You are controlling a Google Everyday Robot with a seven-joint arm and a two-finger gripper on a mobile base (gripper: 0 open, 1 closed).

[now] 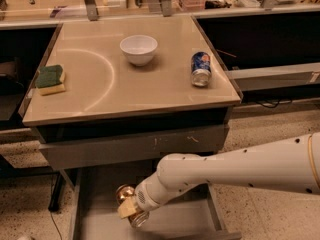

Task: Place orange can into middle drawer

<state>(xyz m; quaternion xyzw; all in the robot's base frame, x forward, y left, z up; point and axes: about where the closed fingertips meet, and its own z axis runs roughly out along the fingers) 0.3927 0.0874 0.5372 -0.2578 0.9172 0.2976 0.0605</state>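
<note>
Down low and close, the gripper (pixel 131 211) hangs over the open middle drawer (pixel 97 209). Its jaws seem to be pinching the orange can (pixel 124 194), though the arm hides part of the grip. The can is tipped, with its long side running from upper left to lower right. The drawer floor lies right below it. Farther back, a blue can (pixel 201 69), a white bowl (pixel 138 49) and a sponge (pixel 50 79) rest on the table (pixel 100 99).
</note>
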